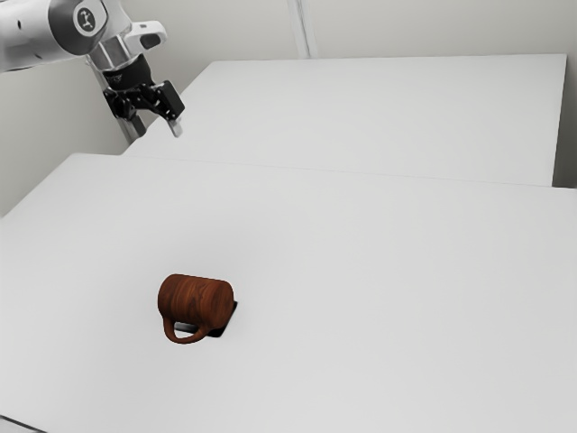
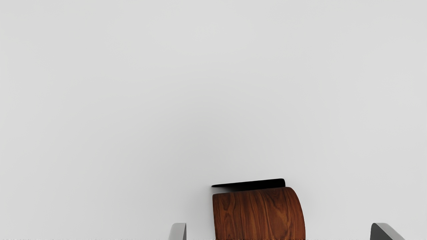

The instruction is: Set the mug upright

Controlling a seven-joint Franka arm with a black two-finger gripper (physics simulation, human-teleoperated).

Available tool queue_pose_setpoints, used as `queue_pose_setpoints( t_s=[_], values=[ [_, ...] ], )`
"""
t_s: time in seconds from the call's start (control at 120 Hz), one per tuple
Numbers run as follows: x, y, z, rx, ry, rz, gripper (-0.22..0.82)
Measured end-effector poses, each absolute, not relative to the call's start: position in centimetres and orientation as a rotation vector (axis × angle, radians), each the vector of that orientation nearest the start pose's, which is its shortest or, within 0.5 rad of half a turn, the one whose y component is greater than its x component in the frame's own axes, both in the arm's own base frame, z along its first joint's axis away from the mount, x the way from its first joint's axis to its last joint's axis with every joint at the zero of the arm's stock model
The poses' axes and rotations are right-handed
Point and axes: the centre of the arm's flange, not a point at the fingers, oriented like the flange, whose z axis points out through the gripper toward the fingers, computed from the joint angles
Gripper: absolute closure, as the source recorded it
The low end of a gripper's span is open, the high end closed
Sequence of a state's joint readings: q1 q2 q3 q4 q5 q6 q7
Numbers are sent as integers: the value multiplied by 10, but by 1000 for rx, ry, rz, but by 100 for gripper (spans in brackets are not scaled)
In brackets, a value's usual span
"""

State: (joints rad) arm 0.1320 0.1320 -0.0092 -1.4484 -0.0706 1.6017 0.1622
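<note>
Gripper (image 1: pixel 158 129) wide, well above mug (image 1: pixel 196 300). Exterior view shows handle (image 1: pixel 185 340); wrist view, wood grain up close. Mug on side, long axis along line between fingers. Mouth's direction: can't tell.

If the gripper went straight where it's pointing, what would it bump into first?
Probably the brown mug lying on its side, which the wrist view shows between the open jaws. The depth is unclear, though, so the gripper might miss it and meet the white table.

Pale walls (image 1: pixel 234 27); white tables (image 1: pixel 388 244) adjoining; soft, even light.
</note>
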Motion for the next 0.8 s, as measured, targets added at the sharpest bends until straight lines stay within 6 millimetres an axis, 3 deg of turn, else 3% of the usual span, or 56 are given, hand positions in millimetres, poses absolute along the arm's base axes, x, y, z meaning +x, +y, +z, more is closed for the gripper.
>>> queue_pose_setpoints(
  t_s=[0.267, 0.383, 0.608, 0.8],
  values=[
    [590, 66, 601, -3214, 65, -7, 0],
    [575, 63, 575, -3254, 50, 90, 0],
    [537, 142, 531, -3492, -207, 163, 0],
    [503, 184, 474, -3705, -331, 194, 0]
  ],
)
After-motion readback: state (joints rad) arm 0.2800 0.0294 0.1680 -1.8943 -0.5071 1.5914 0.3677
